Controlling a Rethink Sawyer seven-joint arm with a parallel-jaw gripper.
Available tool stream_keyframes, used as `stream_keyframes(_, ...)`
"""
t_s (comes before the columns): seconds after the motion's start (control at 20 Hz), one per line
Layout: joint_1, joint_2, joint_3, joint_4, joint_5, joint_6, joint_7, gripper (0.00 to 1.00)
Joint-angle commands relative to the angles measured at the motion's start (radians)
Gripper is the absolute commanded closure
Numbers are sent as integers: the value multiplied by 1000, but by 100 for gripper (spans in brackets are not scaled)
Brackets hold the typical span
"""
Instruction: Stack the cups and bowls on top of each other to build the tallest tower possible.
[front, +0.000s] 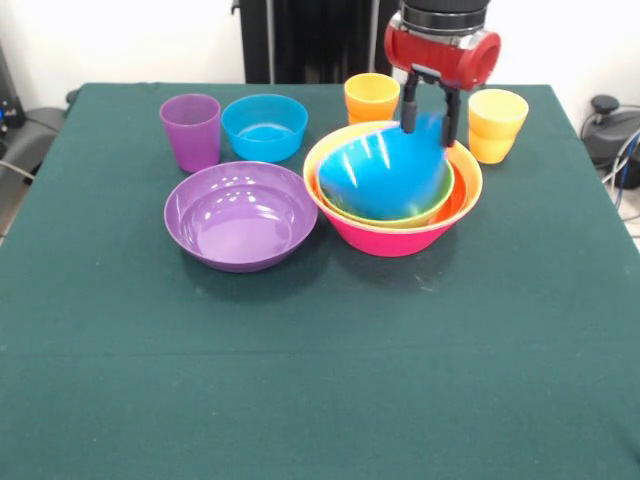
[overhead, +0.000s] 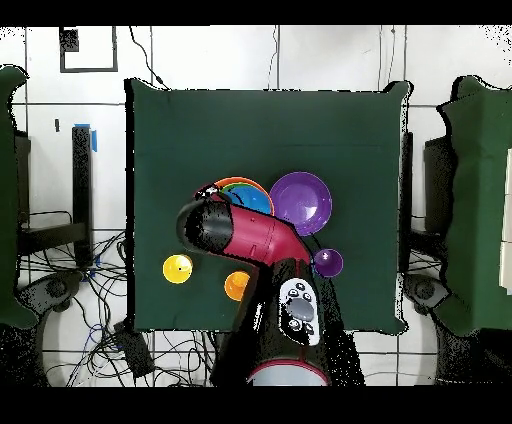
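The tower stands right of centre: a large pink bowl (front: 390, 238) holds an orange bowl (front: 468, 192) and a green bowl (front: 345, 206). A blue bowl (front: 380, 175) lies tilted in the green one, its far rim raised and blurred. My gripper (front: 430, 118) comes down from above, its two fingers either side of that raised rim, mostly open. In the overhead view my arm covers most of the tower; part of the blue bowl (overhead: 247, 195) shows. A purple bowl (front: 240, 215) sits left of the tower, touching it.
A purple cup (front: 190, 130) and a small blue bowl (front: 264, 127) stand behind the purple bowl. An orange cup (front: 371, 98) is behind the tower, next to my gripper. A yellow cup (front: 497, 125) is at its right.
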Motion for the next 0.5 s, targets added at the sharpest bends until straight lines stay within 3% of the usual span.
stream_keyframes(0.05, 39, 71, 19, -16, -42, -26, 95, 0)
stream_keyframes(0.5, 56, 75, 2, -19, -36, -13, 89, 0)
